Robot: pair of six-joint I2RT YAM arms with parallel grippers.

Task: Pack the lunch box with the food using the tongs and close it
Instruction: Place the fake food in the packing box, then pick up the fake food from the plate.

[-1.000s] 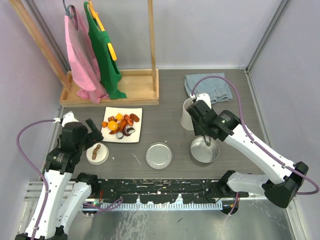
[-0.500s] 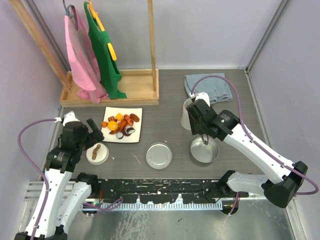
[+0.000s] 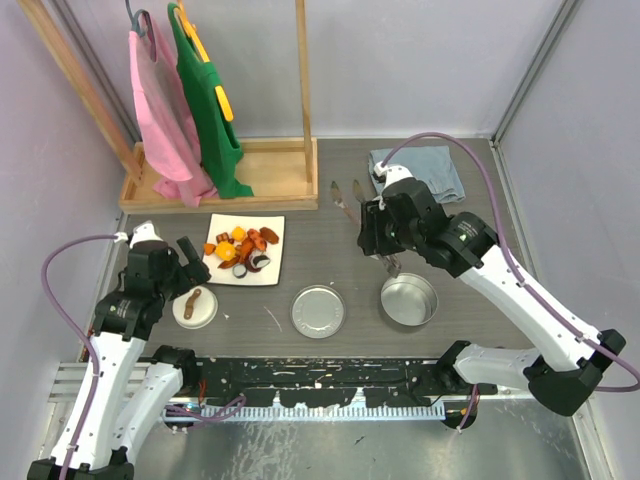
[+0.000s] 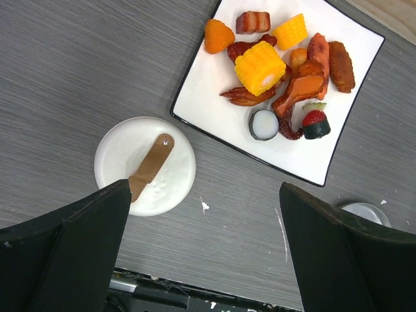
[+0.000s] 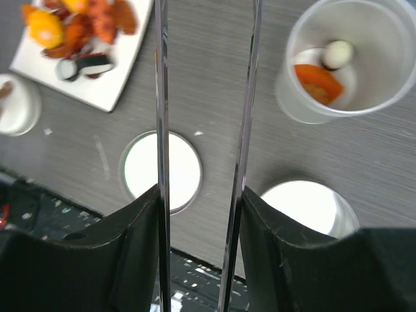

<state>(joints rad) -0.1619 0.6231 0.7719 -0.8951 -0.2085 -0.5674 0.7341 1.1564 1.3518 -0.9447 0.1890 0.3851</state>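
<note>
My right gripper (image 3: 375,240) is part open, holding the tongs (image 3: 345,200), whose two thin arms (image 5: 161,130) run apart up the right wrist view with nothing between them. They hang above the table, left of the white tub (image 5: 344,62), which holds an orange piece and a black-and-white piece. In the top view my arm hides the tub. The steel tin (image 3: 408,300) looks empty, and its flat lid (image 3: 318,311) lies to its left. The food (image 4: 273,62) sits on a white square plate (image 3: 262,270). The white lid with brown handle (image 4: 146,166) lies under my open left gripper (image 4: 205,221).
A wooden rack (image 3: 225,190) with a pink and a green garment stands at the back left. A folded grey-blue cloth (image 3: 425,175) lies at the back right. The black rail (image 3: 320,385) with the arm bases runs along the near edge.
My right arm has swung the tongs up and back from over the steel tin; their tips now point to the far left. The left arm has barely moved.
</note>
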